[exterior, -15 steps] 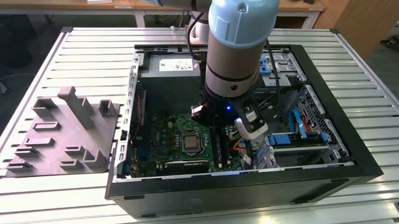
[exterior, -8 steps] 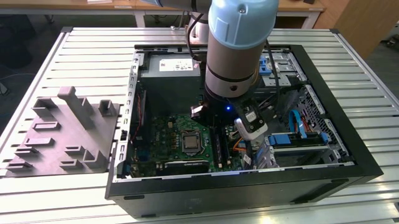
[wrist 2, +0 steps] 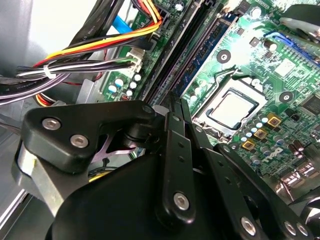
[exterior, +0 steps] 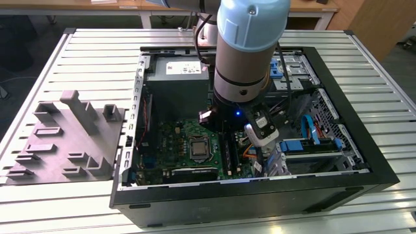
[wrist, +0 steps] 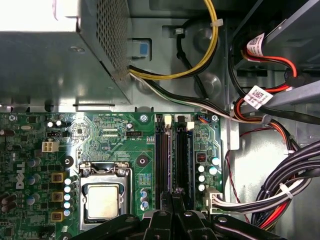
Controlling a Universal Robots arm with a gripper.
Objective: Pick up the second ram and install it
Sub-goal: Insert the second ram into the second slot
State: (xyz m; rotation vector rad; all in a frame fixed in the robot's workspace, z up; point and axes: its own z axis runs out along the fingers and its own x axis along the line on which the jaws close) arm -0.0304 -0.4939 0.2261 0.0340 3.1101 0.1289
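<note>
My gripper (wrist: 172,200) hangs low inside the open computer case (exterior: 364,161), right over the motherboard's memory slots (wrist: 183,160). Its two black fingers (wrist 2: 176,145) are pressed together, and their tips sit at one end of a long dark stick, the ram (wrist: 163,160), which stands in a slot beside the processor socket (wrist: 102,200). I cannot tell whether anything is pinched between the fingers, or which of the two rams this stick is. In the second wrist view the same dark strip (wrist 2: 175,55) runs away from the fingertips. In the exterior view the arm's wrist (exterior: 244,73) hides the fingers.
Bundles of orange, yellow, black and white cables (wrist 2: 90,50) run close beside the slots. The power supply box (wrist: 55,60) and drive cage (exterior: 312,146) hem the motherboard in. A grey fixture block (exterior: 68,136) lies on the slatted table at the exterior view's left.
</note>
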